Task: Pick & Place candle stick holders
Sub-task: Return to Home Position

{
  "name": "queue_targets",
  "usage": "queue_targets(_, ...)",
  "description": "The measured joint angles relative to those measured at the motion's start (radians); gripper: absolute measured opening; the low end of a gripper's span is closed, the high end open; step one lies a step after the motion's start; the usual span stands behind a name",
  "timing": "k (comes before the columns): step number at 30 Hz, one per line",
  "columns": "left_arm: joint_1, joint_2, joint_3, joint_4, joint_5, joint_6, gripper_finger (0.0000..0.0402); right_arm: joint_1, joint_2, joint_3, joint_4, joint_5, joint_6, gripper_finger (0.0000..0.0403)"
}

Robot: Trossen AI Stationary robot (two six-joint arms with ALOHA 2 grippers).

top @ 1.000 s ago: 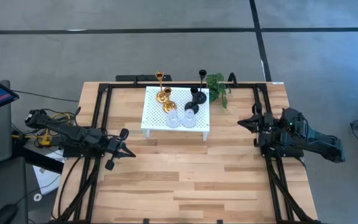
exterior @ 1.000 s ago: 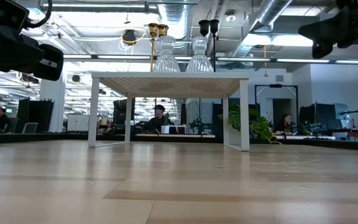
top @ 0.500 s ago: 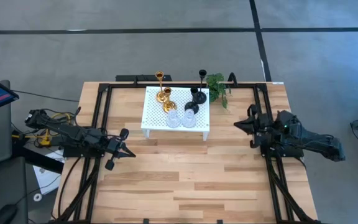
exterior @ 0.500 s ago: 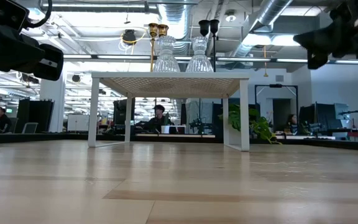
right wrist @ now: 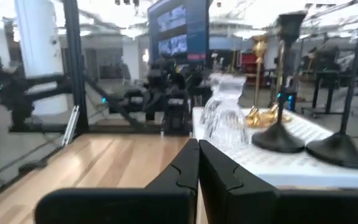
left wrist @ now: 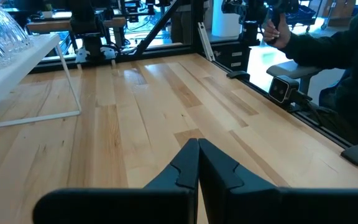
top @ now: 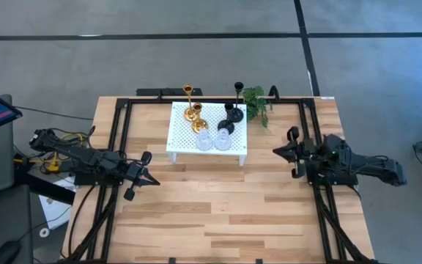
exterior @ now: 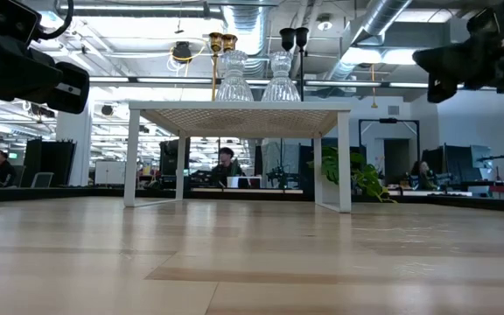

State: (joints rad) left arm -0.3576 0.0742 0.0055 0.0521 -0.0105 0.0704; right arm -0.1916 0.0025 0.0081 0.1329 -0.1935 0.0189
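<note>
Holders [top: 193,114] all stand upright, stems vertical, on the white stand [top: 179,136].

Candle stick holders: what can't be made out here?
Low view: the glass holders hide the bases of the gold holders and black holders.
High view: too small to tell whether the glass holders touch.
Left wrist view: only one glass holder, cut off by the edge.
Right wrist view: one black holder has its top cut off by the edge.

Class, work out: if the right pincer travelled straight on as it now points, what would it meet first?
Most likely the near clear glass holder at the corner of the white stand: the shut right pincer points at it. Height is unclear, so it might pass over.
</note>
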Motion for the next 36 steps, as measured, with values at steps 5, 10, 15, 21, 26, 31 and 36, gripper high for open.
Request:
queue_targets(5,0.0,0.0,0.0,-0.002,0.0,0.0,0.0006,0.035,0.008,0.0,-0.021,0.064,-0.018,0.0)
queue_targets(10,0.0,0.0,0.0,-0.002,0.0,0.0,0.0006,0.048,0.008,0.0,-0.064,0.064,-0.051,0.0)
queue_targets(15,0.0,0.0,0.0,-0.003,0.0,0.001,0.0006,0.046,0.014,0.0,-0.101,0.084,-0.056,0.0)
queue_targets(21,0.0,0.0,0.0,-0.003,0.0,0.002,0.0006,0.046,0.017,-0.001,-0.105,0.098,-0.03,0.0)
queue_targets(26,0.0,0.0,0.0,-0.001,0.0,0.002,0.0006,0.046,0.017,-0.001,-0.104,0.096,0.081,0.0)
queue_targets(31,0.0,0.0,0.0,0.0,0.0,0.001,0.0006,0.046,0.017,-0.001,-0.104,0.094,0.095,0.0)
queue_targets(36,0.0,0.0,0.0,0.0,0.0,0.0,0.0006,0.046,0.017,-0.001,-0.104,0.094,0.095,0.0)
